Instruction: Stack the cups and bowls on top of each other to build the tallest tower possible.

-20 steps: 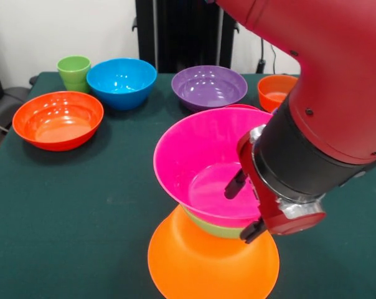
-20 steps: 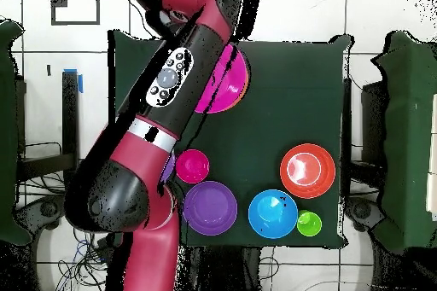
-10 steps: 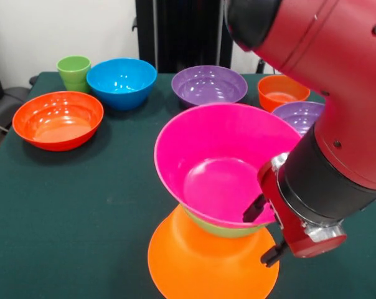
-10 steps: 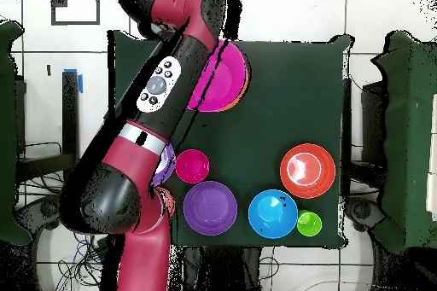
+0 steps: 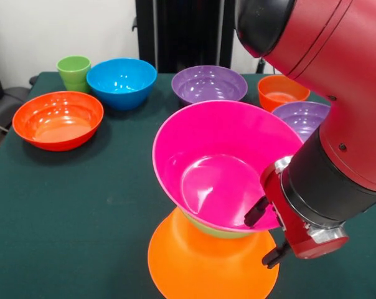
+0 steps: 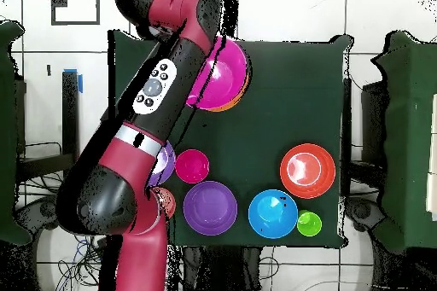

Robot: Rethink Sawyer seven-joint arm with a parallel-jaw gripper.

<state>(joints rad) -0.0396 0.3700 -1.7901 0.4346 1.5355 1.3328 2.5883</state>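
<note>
Front view: your tower (image 5: 216,249) sits near, centre of surface (image 5: 82,205): upturned orange bowl (image 5: 200,268) as base, green bowl (image 5: 216,229) on it, pink bowl (image 5: 222,165) on top, tilted. End effector (image 5: 267,232) at pink bowl's right rim; one finger inside, one outside, but it doesn't grip the pink bowl. Far left: cup (image 5: 74,73), blue bowl (image 5: 121,82), red-orange bowl (image 5: 58,119).

Overhead view: arm (image 6: 154,100) covers end effector; pink bowl (image 6: 224,74) at far edge, blue bowl (image 6: 273,213) near base.

Green table (image 5: 82,205): tower (image 5: 216,249), loose bowls (image 5: 58,119), cup (image 5: 74,72).
</note>
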